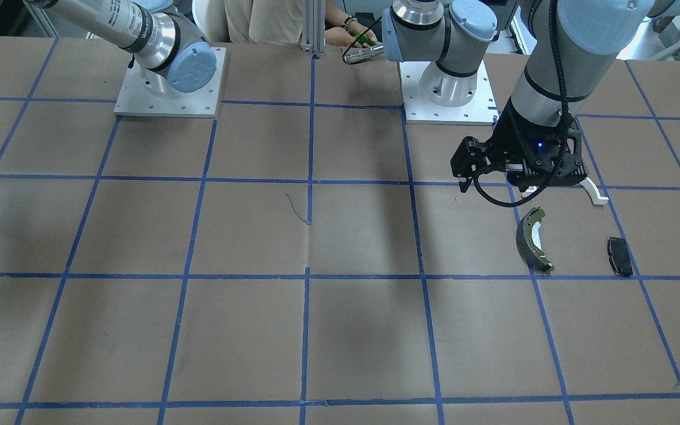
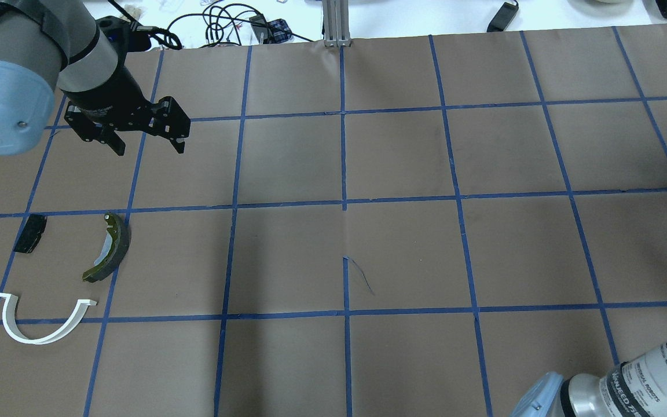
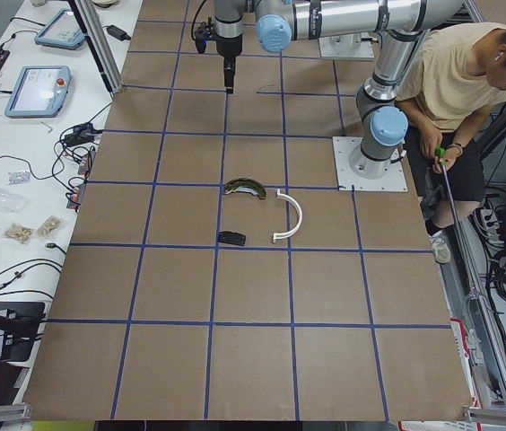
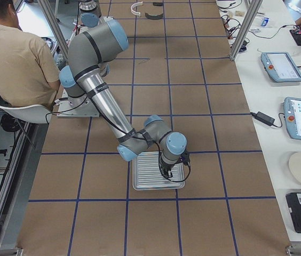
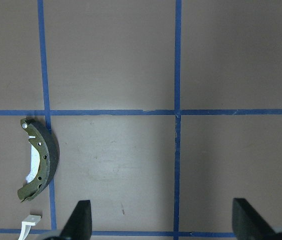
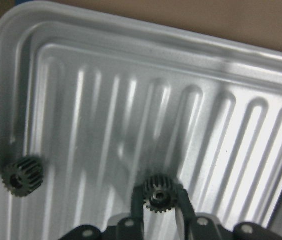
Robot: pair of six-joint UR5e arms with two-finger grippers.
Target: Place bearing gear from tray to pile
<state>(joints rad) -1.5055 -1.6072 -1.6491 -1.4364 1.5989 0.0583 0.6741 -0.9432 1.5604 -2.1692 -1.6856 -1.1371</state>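
Ribbed silver tray (image 6: 106, 75) below, my R gripper (image 6: 159, 198) closing across teeth of bearing gear (image 6: 158, 192), prob. light, stiff, slick; L gripper (image 2: 149, 149) spread, empty.

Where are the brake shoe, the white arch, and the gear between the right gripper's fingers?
brake shoe (image 2: 118, 250), overhead view, middle of its curved body.
white arch (image 2: 37, 340), overhead view, bottom of its curve.
gear (image 6: 158, 196), right wrist view, its hub.

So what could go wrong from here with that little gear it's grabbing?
The right tool is about to pinch the small gear by its teeth, so it might slip or tilt on lifting. The pile lies far across the table, a long carry. The left tool hovers open near that pile and could be in the way.
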